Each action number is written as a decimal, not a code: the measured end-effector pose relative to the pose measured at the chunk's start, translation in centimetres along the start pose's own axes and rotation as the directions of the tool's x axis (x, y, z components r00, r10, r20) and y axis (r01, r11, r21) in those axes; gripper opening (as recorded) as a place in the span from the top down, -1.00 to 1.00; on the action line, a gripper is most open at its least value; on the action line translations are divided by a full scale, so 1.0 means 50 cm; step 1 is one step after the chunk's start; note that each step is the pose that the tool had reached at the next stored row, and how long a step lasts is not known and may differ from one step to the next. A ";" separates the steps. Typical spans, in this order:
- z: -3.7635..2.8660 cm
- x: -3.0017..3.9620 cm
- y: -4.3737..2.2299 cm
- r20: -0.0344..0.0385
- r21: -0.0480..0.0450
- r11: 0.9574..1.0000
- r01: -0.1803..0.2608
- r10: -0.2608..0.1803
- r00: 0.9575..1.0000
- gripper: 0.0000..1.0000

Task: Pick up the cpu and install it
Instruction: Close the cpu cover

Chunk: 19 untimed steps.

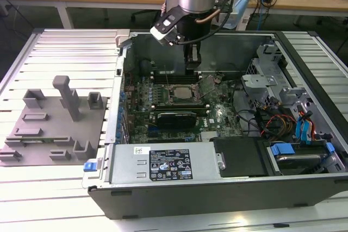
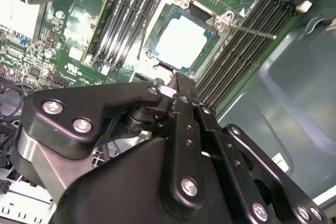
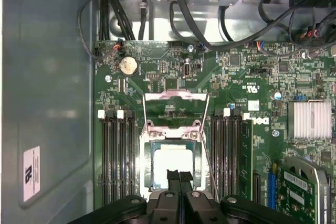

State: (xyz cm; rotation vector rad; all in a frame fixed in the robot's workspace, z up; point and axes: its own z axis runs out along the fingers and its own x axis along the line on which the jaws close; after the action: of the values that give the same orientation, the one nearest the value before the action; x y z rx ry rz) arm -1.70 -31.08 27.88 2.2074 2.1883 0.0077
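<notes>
The cpu (image 1: 182,94) lies flat in the motherboard socket, its silver-white top (image 2: 181,40) facing up inside the metal frame (image 3: 171,165). The socket's load plate (image 3: 176,98) stands flipped open, and its thin lever (image 2: 247,28) sticks out to one side. My gripper (image 1: 191,69) hangs just above the socket's edge inside the open computer case. In both wrist views its black fingers (image 3: 178,176) are pressed together with nothing between them, their tips (image 2: 176,80) close over the rim of the cpu.
Memory slots (image 3: 118,156) flank the socket. A finned heatsink (image 3: 312,120) and an expansion card (image 1: 175,118) sit nearby. A power supply (image 1: 163,164), drive cage (image 1: 261,82) and cables (image 1: 283,123) crowd the case. Grey fixture blocks (image 1: 49,129) stand outside at the exterior view's left.
</notes>
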 end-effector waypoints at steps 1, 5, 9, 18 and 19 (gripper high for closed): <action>0.000 0.000 0.006 0.000 0.000 1.000 0.000 0.000 1.000 0.79; 0.001 0.000 0.021 0.000 0.000 1.000 0.000 0.000 1.000 0.79; 0.001 0.000 0.036 0.000 0.000 1.000 0.000 0.000 1.000 0.79; 0.003 0.001 0.079 0.000 0.000 1.000 0.000 0.000 1.000 0.79; 0.003 0.001 0.082 0.000 0.000 1.000 0.000 0.000 1.000 0.79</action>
State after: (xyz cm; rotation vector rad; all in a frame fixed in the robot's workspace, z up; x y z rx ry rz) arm 2.42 -31.08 27.85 2.2076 2.1883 0.0076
